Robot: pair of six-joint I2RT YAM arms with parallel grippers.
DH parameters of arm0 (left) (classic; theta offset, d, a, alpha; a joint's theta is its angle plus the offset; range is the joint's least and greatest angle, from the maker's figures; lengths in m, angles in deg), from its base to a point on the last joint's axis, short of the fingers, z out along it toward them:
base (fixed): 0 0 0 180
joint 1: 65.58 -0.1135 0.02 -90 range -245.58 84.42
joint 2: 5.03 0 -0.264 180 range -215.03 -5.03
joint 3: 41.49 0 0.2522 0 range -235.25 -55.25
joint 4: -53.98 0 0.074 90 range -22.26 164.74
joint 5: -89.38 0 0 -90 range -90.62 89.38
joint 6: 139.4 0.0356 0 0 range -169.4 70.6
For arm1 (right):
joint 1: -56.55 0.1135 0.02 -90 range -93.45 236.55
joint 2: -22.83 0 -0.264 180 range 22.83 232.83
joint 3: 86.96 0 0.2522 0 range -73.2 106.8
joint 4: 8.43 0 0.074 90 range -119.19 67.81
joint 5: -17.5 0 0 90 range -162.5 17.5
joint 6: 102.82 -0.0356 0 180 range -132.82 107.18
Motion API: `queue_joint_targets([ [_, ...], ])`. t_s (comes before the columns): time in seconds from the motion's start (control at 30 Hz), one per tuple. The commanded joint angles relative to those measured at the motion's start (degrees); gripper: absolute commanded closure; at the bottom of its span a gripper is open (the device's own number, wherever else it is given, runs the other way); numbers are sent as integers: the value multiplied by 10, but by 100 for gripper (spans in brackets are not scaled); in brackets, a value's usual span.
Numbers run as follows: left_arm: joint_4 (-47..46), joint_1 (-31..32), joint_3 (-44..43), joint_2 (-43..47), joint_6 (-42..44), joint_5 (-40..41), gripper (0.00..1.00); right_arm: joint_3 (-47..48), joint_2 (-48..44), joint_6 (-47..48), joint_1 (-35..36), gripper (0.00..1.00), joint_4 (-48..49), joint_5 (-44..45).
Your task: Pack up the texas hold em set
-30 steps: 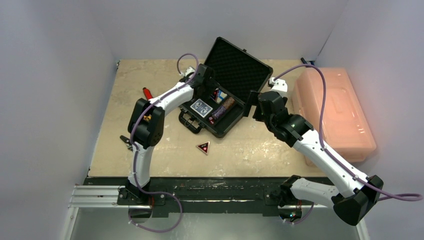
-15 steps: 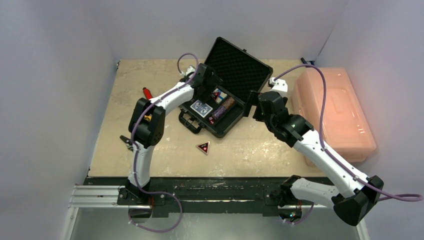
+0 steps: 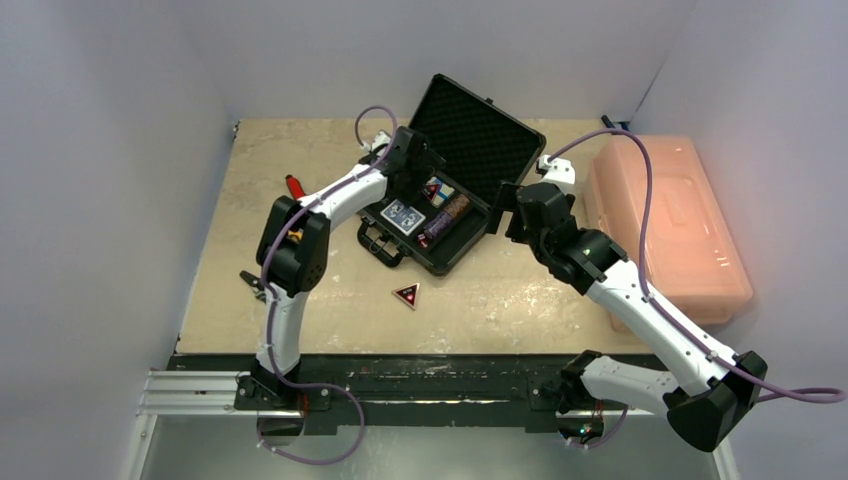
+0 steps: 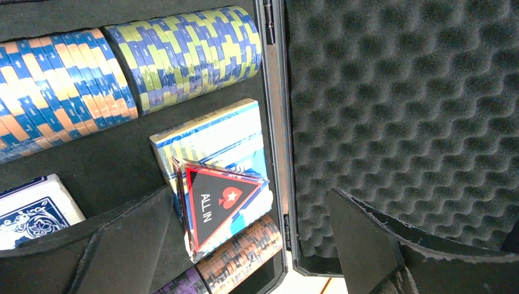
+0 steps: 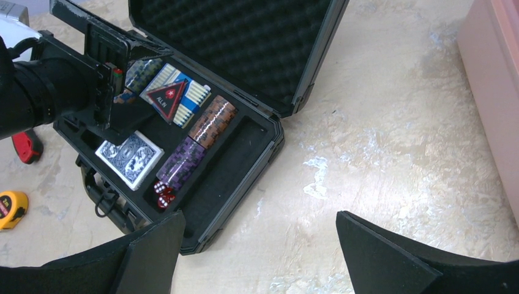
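The black briefcase [image 3: 455, 255] lies open on the table, its foam lid [image 3: 478, 130] raised. Inside are chip stacks [image 4: 190, 55], a blue card deck [image 5: 130, 158], a second deck [image 4: 214, 131] and red dice [image 5: 163, 193]. A red-black "ALL IN" triangular button [image 4: 217, 202] rests on the second deck. My left gripper [image 4: 251, 245] is open just above it, fingers either side, not touching. A second triangular button [image 3: 407, 295] lies on the table in front of the case. My right gripper [image 5: 260, 245] is open and empty over the table at the case's right corner.
A large pink translucent bin [image 3: 665, 225] stands along the right edge. A red-handled tool [image 3: 295, 185] lies left of the case. A yellow tape measure [image 5: 12, 208] lies near the left arm. The case's handle [image 3: 383, 247] faces the near left.
My left gripper has opened wider over the case. The right arm and the button on the table have not moved.
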Motion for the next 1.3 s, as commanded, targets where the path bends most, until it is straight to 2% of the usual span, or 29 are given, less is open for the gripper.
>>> queue_joint_targets([
  [0.0,-72,-4,5,59,31,-2,2,3,-11,5,-1,1,12,-3],
  [0.23,-59,-4,50,137,100,13,2,11,-9,12,-1,1,13,-6],
  [0.43,16,-4,63,195,186,40,1,16,-3,15,-1,1,17,-11],
  [0.7,96,-2,133,296,312,89,0,24,10,23,-1,1,28,-13],
  [0.9,97,-2,228,389,362,131,0,26,22,23,-1,1,37,-21],
  [1.27,106,4,351,501,419,151,0,24,24,20,-1,1,41,-28],
])
